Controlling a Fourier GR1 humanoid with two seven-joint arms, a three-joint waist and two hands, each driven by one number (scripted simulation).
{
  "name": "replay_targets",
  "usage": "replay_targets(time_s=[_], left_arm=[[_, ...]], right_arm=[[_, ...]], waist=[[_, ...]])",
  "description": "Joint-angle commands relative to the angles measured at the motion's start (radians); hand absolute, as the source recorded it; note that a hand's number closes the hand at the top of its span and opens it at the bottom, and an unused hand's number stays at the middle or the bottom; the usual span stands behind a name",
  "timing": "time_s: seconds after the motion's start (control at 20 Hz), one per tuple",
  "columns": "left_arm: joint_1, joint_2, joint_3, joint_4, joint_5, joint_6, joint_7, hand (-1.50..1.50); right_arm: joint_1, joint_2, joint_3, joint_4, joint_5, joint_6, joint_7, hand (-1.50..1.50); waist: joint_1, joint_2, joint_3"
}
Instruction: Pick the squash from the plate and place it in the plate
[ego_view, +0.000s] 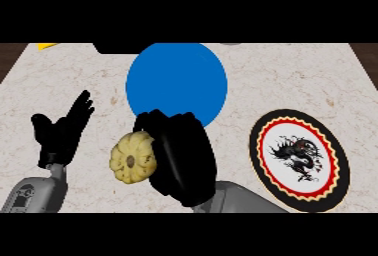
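Right hand (181, 155) has its fingers curled round the squash (133, 157), held just near of the blue plate (176, 82). Dragon plate (299, 160) sits right. Left hand (63, 132) rests open, fingers up.

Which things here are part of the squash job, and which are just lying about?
Part of the job:
squash, held by the right hand
blue plate
dragon plate

Lying about:
yellow thing at the counter's far left edge
dark object at the far edge
left hand, resting open

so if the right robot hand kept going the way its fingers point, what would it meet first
Probably the blue plate: the right robot hand, holding the squash, points up-view at it. Height above the plate is unclear.
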Motion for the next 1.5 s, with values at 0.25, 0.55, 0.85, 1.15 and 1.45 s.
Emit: replay_targets(time_s=[0.25, 0.55, 0.85, 1.15, 1.45], left_arm=[[-0.010, -0.017, 0.010, -0.041, -0.015, -0.004, 0.042, 0.00], [-0.026, 0.004, 0.051, -0.008, 0.006, -0.055, 0.027, 0.00], [-0.028, -0.048, 0.008, -0.003, -0.034, -0.022, 0.025, 0.00], [0.006, -0.045, 0.025, -0.006, -0.053, -0.024, -0.001, 0.00], [-0.010, -0.050, 0.037, 0.015, -0.052, -0.026, -0.013, 0.00]], right_arm=[[0.003, -0.018, -0.239, 0.183, -0.058, -0.088, -0.160, 1.50], [-0.059, -0.060, -0.390, 0.400, -0.146, -0.082, -0.371, 1.50], [-0.090, -0.139, -0.465, 0.595, -0.242, 0.040, -0.525, 1.50], [-0.128, -0.101, -0.522, 0.724, -0.316, 0.138, -0.652, -1.50], [-0.135, -0.066, -0.593, 0.686, -0.377, 0.016, -0.865, -1.50]], waist=[[-0.003, 0.005, 0.000], [0.001, 0.007, 0.000], [0.005, 0.010, 0.001], [0.002, 0.007, 0.000], [-0.001, 0.007, 0.001]])
